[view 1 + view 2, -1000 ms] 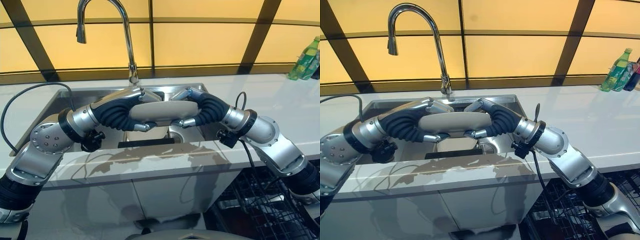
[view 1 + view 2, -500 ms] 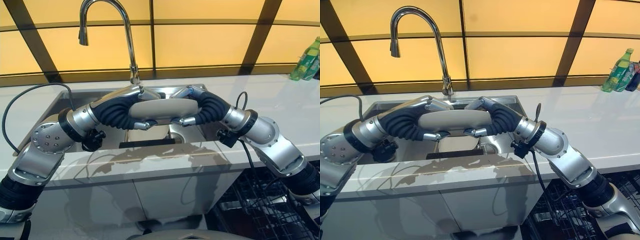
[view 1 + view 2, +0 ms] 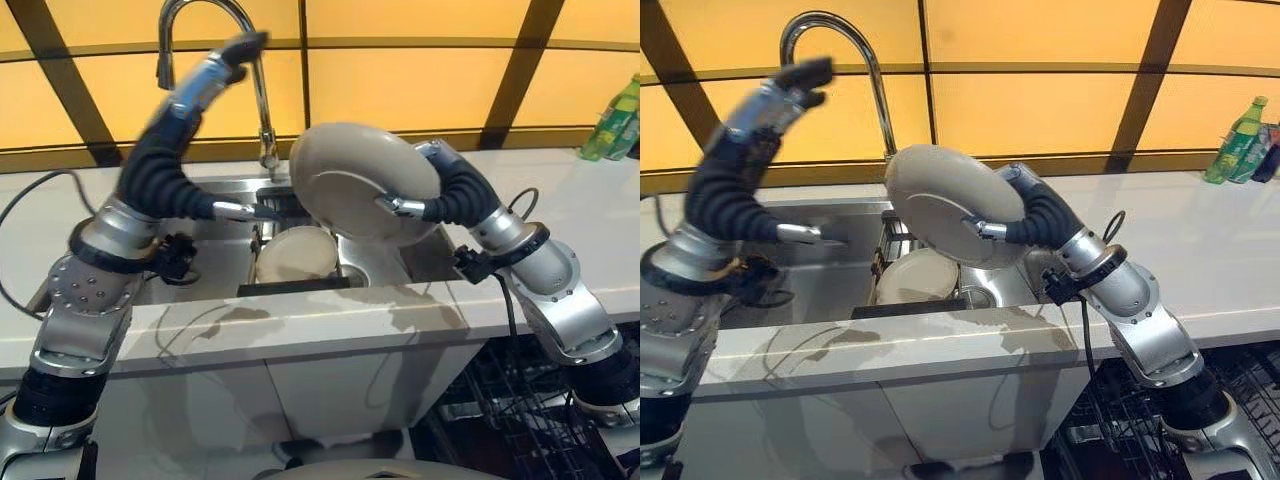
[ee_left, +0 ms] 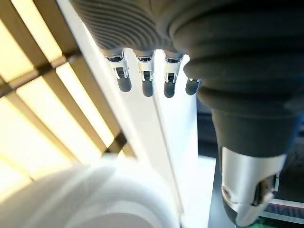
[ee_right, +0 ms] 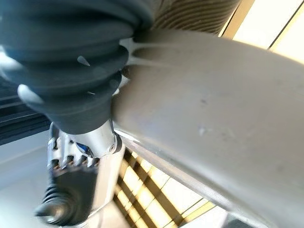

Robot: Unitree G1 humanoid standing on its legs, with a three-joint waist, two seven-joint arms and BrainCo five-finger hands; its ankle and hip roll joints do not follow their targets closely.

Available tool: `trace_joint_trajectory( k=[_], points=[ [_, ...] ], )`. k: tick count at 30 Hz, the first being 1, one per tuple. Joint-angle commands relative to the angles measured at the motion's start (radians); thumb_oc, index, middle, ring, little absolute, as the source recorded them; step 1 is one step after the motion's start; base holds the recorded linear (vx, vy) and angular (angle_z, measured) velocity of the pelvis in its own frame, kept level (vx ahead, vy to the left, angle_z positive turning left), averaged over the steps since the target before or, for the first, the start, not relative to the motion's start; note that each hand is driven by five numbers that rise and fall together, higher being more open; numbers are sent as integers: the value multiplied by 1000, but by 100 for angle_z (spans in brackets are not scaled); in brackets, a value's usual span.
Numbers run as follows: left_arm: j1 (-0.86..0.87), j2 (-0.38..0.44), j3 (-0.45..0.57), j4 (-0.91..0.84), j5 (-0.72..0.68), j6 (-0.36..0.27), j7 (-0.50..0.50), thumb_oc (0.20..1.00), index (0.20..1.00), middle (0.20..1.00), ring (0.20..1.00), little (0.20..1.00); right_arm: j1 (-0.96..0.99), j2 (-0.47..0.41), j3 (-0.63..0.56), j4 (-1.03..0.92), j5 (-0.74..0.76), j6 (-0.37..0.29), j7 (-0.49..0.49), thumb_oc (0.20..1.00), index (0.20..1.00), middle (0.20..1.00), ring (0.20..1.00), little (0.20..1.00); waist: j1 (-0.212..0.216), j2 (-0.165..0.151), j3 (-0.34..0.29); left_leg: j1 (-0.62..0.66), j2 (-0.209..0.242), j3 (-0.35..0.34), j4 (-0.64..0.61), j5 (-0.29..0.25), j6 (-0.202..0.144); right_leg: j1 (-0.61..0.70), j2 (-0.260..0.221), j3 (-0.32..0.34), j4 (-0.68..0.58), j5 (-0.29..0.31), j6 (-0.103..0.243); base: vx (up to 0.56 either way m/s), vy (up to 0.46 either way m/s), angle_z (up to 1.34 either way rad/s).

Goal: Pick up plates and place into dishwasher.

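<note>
A large beige plate (image 3: 345,170) hangs tilted on edge above the sink (image 3: 215,187), its underside facing me. My right hand (image 3: 455,195) is shut on its right rim, thumb (image 3: 398,206) across the near face; in the right wrist view the plate (image 5: 213,109) runs past the thumb (image 5: 71,190). My left hand (image 3: 190,100) is raised beside the faucet, open and holding nothing, fingers (image 4: 145,80) straight. A second pale dish (image 3: 295,255) lies in the sink below the held plate.
The curved faucet (image 3: 840,40) stands behind the sink, close to my raised left hand. A white counter (image 3: 560,200) runs to the right with green bottles (image 3: 1235,140) at its far end. A dark dishwasher rack (image 3: 520,410) sits low at the right.
Both hands held the plate flat over the sink; now the left hand has let go and swung up by the faucet. The right hand alone has lifted the plate and tipped it on edge.
</note>
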Motion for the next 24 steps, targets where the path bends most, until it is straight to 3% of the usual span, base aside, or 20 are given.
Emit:
trace_joint_trajectory(
  k=[1,11,16,24],
  points=[
    [-5,-4,36,65,11,-44,68,1000,1000,1000,1000,1000,-24,-12,-84,-18,-4,-56,-53,200,200,200,200,200,-2,7,-50,65,27,23,15,-127,9,-130,3,-6,3,116,13,-20,-8,-8],
    [44,-3,73,74,-40,-83,64,1000,1000,1000,1000,1000,43,-88,-200,-2,-103,-42,-113,200,200,200,200,200,-49,2,-41,89,37,70,15,-141,8,-135,22,45,2,121,8,-6,-6,-20],
    [64,18,98,103,-75,-80,66,1000,1000,1000,1000,1000,128,-144,-323,22,-134,-55,-165,200,200,200,200,200,-104,-1,-31,106,39,111,12,-150,11,-146,28,91,3,133,12,7,-20,-37],
    [87,12,159,169,2,-34,151,1000,1000,1000,1000,1000,332,-121,-530,56,-166,-73,-224,200,200,200,200,200,-192,3,-8,138,30,169,13,-181,27,-165,28,158,10,144,28,30,-38,-36]
  ],
)
